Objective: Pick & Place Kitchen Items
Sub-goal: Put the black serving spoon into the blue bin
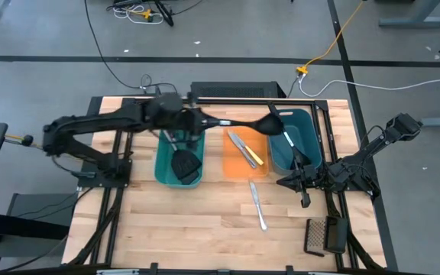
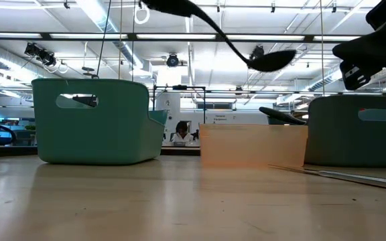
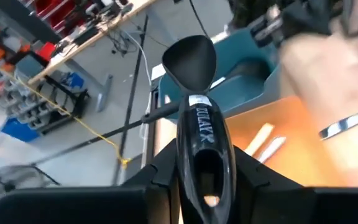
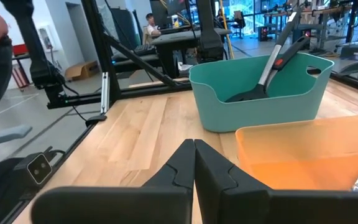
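Observation:
My left gripper [image 1: 198, 121] is shut on a black ladle [image 1: 243, 122], held high over the bins; its bowl [image 2: 268, 60] is above the right teal bin [image 1: 292, 141]. A black spatula [image 1: 184, 164] lies in the left teal bin [image 1: 163, 164]. A silver knife and a yellow-handled knife [image 1: 249, 151] lie in the orange bin [image 1: 231, 166]. Another utensil [image 1: 290, 147] lies in the right teal bin. A silver knife [image 1: 258, 205] lies flat on the table. My right gripper [image 1: 285, 182] is shut and empty, raised by the right teal bin's near side. My left gripper pinches the ladle's handle near its free end [image 3: 201, 163] between its two fingers. The fingers come level from the table's left and lie along the handle. The ladle sticks out level toward the table's right, lifted clear of the bins.
A dark rectangular mesh object [image 1: 325, 235] lies at the table's near right corner. The three bins stand in a row across the table's far middle. Bare wood stretches along the near side. A person shows in the room far behind the table [image 2: 181, 132].

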Robot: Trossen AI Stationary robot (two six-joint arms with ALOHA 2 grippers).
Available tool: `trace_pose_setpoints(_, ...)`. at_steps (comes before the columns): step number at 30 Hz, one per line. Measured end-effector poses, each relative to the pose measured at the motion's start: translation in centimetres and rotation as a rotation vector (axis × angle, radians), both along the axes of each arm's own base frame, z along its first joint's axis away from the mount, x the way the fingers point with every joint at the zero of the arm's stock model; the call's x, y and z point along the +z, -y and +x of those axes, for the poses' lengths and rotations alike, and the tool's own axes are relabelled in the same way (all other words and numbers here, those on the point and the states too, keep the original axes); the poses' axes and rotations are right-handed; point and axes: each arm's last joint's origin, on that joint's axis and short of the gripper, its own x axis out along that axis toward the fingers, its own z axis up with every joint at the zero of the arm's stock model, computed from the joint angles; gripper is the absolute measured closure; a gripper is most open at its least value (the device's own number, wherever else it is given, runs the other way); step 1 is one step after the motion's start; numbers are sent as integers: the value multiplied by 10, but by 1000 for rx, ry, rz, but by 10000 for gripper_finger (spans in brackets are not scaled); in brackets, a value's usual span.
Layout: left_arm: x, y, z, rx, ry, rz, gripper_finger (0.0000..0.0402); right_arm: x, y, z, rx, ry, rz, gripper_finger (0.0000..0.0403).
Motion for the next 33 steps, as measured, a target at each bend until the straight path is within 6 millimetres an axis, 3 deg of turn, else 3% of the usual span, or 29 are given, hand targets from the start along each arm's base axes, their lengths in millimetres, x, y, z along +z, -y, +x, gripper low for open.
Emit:
trace_pose_setpoints(1, 1, -4, 9, -10, -21, 26, 325, 0, 0, 0, 0, 0, 0, 394)
trace_pose_setpoints(4, 0, -16, 34, -57, -95, 113, 393, 1, 0, 0, 0, 6, 2, 394)
trace_pose_setpoints(11, -8, -45, 80, -131, -167, 201, 401, 1, 0, 0, 0, 6, 2, 394)
trace_pose_setpoints(16, -5, -49, 82, -234, -154, 114, 401, 1, 0, 0, 2, 5, 5, 394)
trace_pose_setpoints(27, -4, -51, 78, -204, -135, -20, 402, 0, 0, 0, 2, 2, -8, 394)
trace_pose_setpoints(33, -5, -38, 81, -176, -124, -151, 401, 0, 0, 0, 2, 2, -9, 394)
